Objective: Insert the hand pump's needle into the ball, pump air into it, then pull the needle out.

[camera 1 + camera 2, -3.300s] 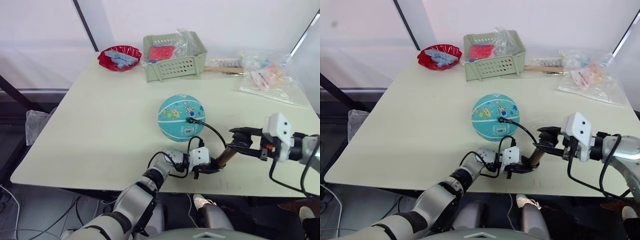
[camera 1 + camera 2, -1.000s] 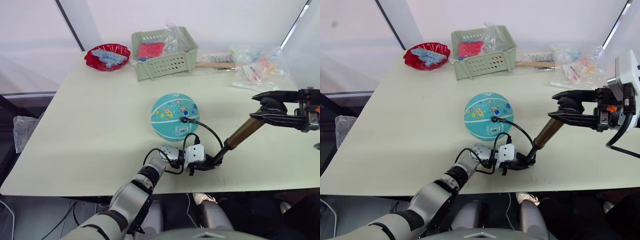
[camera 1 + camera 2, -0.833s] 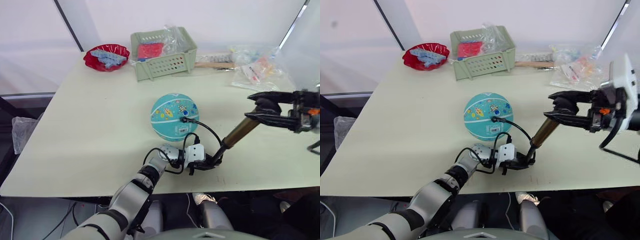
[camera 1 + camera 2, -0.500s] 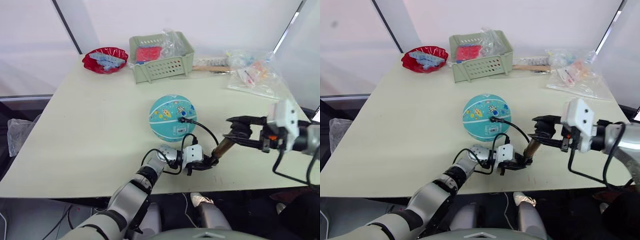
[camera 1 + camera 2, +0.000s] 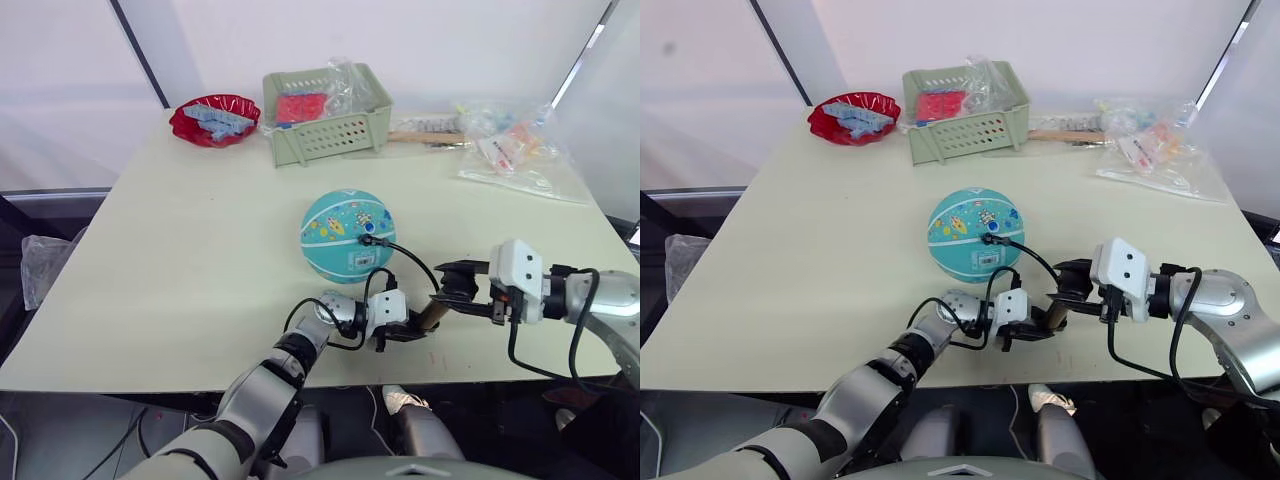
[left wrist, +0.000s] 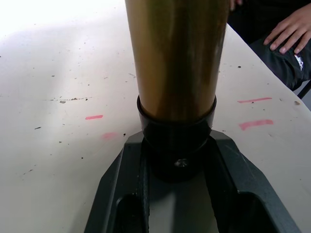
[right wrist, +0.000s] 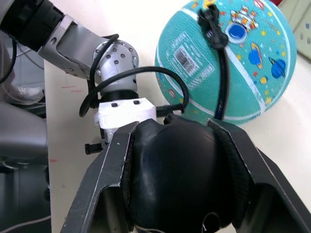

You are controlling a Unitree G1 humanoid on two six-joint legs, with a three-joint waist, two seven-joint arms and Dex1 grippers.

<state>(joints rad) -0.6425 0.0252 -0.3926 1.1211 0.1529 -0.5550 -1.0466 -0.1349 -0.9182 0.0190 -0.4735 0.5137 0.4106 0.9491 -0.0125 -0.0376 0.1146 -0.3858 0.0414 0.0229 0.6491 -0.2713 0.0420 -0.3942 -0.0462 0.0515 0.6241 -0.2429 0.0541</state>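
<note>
Your ball [image 5: 347,235] sits near the middle of the table [image 5: 180,250], white label facing the robot. The needle [image 5: 368,239] fitting is seated in the ball's upper right side; you cannot see the pin itself. From it the thin black hose [image 5: 415,262] loops down to the hand pump [image 5: 432,314], which lies low near the table's front edge, just in front of the ball and apart from it.

Your left gripper [image 5: 400,330] is clamped around the pump's black base cap: in the left wrist view both fingers [image 6: 121,194] press against the cap, with the brass cylinder [image 6: 177,58] rising straight out of it.

Your right gripper [image 5: 452,296] is pinched on the black T-handle [image 7: 170,170] at the pump's other end; the right wrist view shows the rounded handle wedged between the two fingers [image 7: 109,165], with the ball and hose just beyond. The handle sits close down on the barrel (little brass shows between the two grippers).

At the table's far side you have a red bowl [image 5: 213,120], a green basket [image 5: 325,100] and some plastic bags [image 5: 510,150]. A person's hand [image 6: 291,31] rests beyond the table edge in the left wrist view.
</note>
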